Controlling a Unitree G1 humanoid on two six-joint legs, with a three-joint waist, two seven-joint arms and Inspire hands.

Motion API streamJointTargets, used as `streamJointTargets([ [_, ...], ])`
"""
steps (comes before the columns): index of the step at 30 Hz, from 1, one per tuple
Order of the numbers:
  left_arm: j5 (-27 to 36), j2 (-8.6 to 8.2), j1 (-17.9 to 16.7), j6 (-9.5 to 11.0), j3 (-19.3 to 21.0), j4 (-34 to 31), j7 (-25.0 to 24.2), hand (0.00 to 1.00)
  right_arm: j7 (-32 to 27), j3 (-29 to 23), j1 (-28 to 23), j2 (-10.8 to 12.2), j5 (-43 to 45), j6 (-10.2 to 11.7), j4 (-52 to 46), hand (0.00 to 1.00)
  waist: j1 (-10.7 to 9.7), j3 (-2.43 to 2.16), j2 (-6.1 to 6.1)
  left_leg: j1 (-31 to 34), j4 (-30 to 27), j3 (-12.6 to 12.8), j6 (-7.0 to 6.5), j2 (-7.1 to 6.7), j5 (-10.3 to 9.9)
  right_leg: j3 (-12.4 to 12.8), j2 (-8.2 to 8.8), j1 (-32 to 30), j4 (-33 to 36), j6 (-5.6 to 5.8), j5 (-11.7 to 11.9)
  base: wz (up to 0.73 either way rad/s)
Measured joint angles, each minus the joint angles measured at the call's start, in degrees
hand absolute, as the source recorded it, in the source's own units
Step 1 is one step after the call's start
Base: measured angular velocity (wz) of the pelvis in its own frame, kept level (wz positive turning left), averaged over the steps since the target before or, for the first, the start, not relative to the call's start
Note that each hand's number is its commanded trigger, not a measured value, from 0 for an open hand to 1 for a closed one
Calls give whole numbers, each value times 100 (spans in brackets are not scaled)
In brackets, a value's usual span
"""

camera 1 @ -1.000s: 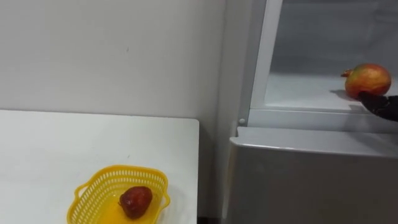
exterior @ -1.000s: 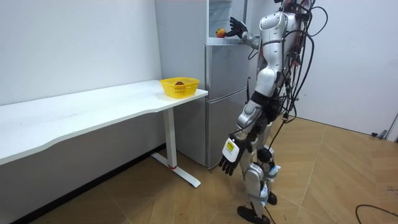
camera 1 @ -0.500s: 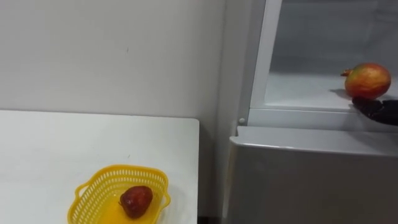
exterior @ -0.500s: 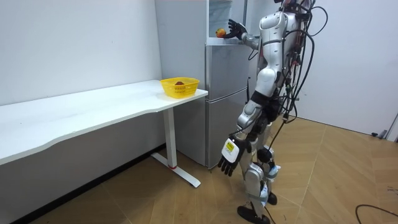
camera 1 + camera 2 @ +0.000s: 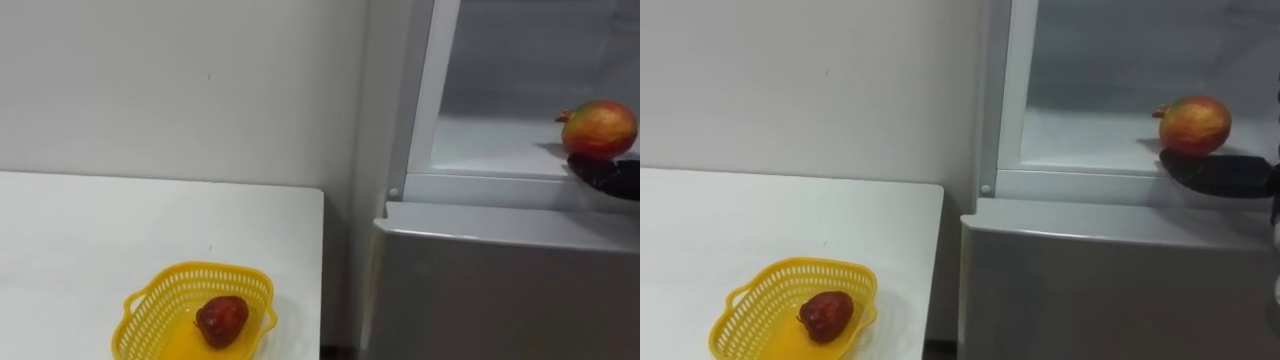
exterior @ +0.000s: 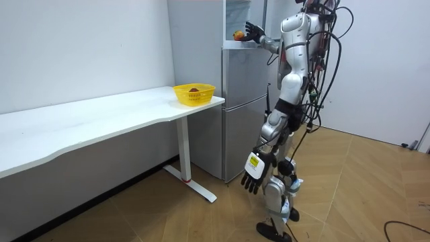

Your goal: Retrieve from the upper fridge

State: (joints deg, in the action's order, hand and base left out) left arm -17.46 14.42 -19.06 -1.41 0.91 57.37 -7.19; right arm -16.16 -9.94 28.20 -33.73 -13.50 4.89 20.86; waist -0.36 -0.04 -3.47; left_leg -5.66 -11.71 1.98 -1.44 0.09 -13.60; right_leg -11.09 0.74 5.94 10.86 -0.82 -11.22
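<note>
Fruit (image 5: 1193, 124), round, red with yellow, sits on the white shelf (image 5: 1080, 140) of the open upper fridge compartment, upper right of the right eye view. Right hand (image 5: 1218, 172), black, enters from the right edge and lies low, just in front of and below the fruit. Its fingers are stretched flat, spread in the room view, and grasp nothing. Contact with the fruit: cannot tell. Lower fridge door (image 5: 1090, 290) closed, lower right. Lower left: yellow basket (image 5: 790, 266) on the white tabletop (image 5: 760, 210), one dark red fruit (image 5: 826, 314) inside it. Room view: robot stands upright facing the fridge, beyond the tabletop's end. Left hand (image 6: 254, 181) hangs by its leg, fingers loosely open, empty.
</note>
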Motion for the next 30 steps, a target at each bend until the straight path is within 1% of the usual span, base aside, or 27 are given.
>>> streamJointTargets([
  [2, 0, 2, -2, -1, 1, -2, -4, 0, -30, 1, 0, 0, -4, 0, 22, 0, 65, 10, -19, 1, 3, -20, 4, -1, 6, -8, 0, -1, 0, 0, 0, 0],
  [5, -3, 2, -6, -8, 0, -2, -3, 0, -48, 34, 1, 0, -4, 0, 33, 0, 106, 13, -47, 5, 3, -32, 7, 2, 9, -22, -2, 1, -1, 0, 0, 0],
  [8, -2, 2, -48, -69, 1, -25, -3, 0, -53, 152, 2, -1, -41, -1, 102, 0, 197, 3, -76, 5, -1, -36, 8, 3, 10, -28, -2, 5, -4, -2, 1, 0],
  [11, -2, 2, -67, -108, 1, -55, 0, 0, -18, 202, 1, -1, -78, -1, 108, 0, 222, 1, -80, 5, -2, -46, 8, 1, 10, -46, 2, 13, -7, -3, 2, 0],
  [15, -5, 3, -71, -113, -1, -60, 0, 0, 66, 247, 5, -1, -182, 1, 207, 0, 238, 5, -79, -1, -5, -60, 8, 1, 10, -62, 2, 35, -8, -4, 2, 0],
  [16, -3, 2, -83, -118, -13, -80, 0, 0, 85, 271, 39, -1, -210, 29, 272, 0, 237, 15, -73, 3, -6, -64, 8, 1, 10, -72, 3, 52, -9, -4, 2, 0],
  [20, 2, 3, -105, -160, -34, -155, -31, 0, 190, 412, 355, -1, -274, 37, 648, 0, 204, 23, -61, 6, -19, -63, 8, 0, 10, -72, 5, 60, -7, -6, 3, 0],
  [21, 19, 2, -103, -200, -35, -179, -49, 0, 246, 422, 434, -1, -272, 57, 778, 0, 204, 30, -50, 10, -23, -63, 8, -1, 10, -67, 3, 60, -3, -9, 5, 0],
  [23, 114, 2, -90, -214, -35, -179, -52, 0, 324, 426, 584, -7, -308, 68, 1008, 0, 208, 41, -33, 22, -3, -66, 9, 0, 8, -70, 1, 54, 1, -19, 11, 0],
  [27, 117, 2, -84, -215, -41, -178, -52, 0, 429, 426, 664, -35, -326, 110, 1164, 0, 200, 37, -29, 49, -16, -83, 9, -1, 8, -93, 0, 44, 0, -28, 17, 1],
  [28, 116, 2, -79, -216, -45, -178, -52, 0, 459, 427, 667, -70, -324, 149, 1211, 0, 200, 32, -25, 56, -19, -92, 9, -4, 8, -111, 2, 44, -2, -29, 17, 5],
  [30, 115, 3, -64, -216, -47, -178, -51, 0, 499, 428, 669, -122, -323, 149, 1230, 0, 199, 25, -20, 97, -63, -95, 9, -7, 8, -134, 4, 37, -4, -29, 17, 6],
])
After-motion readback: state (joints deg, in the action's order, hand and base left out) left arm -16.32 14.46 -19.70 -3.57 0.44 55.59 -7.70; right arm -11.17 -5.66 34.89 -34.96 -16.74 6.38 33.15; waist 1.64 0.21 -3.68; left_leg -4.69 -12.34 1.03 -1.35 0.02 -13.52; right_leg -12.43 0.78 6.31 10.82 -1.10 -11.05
